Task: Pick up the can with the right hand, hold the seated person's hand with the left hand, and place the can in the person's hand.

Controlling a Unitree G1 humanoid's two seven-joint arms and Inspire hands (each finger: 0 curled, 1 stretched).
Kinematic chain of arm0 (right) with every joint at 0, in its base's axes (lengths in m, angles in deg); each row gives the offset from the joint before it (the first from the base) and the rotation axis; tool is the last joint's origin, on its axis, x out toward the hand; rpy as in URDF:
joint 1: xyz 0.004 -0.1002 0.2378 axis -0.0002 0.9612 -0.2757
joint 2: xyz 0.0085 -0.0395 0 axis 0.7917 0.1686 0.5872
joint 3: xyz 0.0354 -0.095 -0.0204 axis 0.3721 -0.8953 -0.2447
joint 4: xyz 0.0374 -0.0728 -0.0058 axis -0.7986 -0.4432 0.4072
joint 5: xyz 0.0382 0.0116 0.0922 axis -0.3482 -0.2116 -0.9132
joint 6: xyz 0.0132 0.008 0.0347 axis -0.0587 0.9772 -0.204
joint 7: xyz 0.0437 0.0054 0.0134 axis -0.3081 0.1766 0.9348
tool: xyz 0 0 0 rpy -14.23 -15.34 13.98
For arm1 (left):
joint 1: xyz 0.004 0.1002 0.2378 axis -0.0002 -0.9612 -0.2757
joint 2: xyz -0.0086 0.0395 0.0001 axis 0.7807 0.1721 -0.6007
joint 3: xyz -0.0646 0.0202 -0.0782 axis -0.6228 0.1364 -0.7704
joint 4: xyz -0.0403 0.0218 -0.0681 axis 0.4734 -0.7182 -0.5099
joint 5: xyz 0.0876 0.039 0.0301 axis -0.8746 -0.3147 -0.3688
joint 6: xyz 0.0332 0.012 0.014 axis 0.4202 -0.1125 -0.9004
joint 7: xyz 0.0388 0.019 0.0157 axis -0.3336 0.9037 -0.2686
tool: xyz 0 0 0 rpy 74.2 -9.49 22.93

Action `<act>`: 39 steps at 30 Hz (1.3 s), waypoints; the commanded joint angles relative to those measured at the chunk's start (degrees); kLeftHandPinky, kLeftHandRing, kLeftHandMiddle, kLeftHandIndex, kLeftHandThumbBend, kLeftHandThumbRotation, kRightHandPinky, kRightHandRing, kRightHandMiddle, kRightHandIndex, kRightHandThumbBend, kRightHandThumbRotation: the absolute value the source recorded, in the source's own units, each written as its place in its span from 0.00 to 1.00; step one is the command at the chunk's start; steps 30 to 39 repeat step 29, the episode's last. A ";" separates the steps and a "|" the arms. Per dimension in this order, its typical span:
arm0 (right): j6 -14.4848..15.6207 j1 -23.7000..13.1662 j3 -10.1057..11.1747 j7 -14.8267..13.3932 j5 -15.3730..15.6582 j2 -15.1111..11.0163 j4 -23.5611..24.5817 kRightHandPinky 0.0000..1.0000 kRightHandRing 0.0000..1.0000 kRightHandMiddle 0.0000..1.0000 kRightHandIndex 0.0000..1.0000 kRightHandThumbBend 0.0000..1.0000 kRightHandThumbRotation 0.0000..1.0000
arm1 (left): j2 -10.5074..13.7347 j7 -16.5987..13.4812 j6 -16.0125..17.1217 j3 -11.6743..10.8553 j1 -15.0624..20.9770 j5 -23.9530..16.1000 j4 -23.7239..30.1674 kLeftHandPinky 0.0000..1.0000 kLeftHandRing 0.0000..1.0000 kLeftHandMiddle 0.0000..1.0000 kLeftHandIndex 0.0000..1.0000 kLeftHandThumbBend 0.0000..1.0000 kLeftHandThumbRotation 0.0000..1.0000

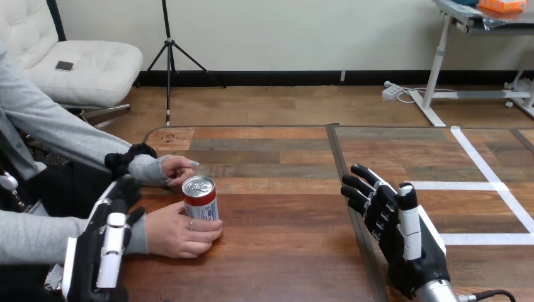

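On the desk's left side, can (200, 199): upright, with a silver top and pull tab, a red band under the rim, and white and blue lower down; its base is hidden, so I cannot tell whether it rests on the wood.
Head view, desk (283, 251): brown wooden planks, with a dark seam running from front to back near the middle and white tape lines on the right part.
Person's nearer hand (179, 234): lies on the desk with its fingers wrapped round the lower half of the can.
Person's farther hand (177, 168): just behind the can, fingertips close to its rim; I cannot tell whether it touches.
My right hand (393, 217): spread wide, fingers straight and pointing up and to the left, thumb raised, nothing in it; it is above the right half of the desk, well apart from the can.
My left hand (106, 242): at the lower left, thumb side turned to me, right beside the wrist of the person's nearer hand; whether it grips that wrist I cannot tell.
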 commanded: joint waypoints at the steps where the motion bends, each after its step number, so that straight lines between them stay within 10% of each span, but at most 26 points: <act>1: 0.16 -3.55 0.67 0.61 -0.80 0.23 0.50 0.95 0.88 0.87 0.88 0.92 1.00 | -0.21 1.45 0.22 -0.74 3.69 0.20 3.25 0.90 0.91 0.87 0.86 0.35 0.83; 39: 1.64 -3.49 0.22 0.02 0.58 -0.56 1.31 0.93 0.88 0.87 0.87 0.90 1.00 | -0.39 0.74 -1.56 -1.63 3.33 -2.58 4.96 0.85 0.89 0.85 0.84 0.38 0.82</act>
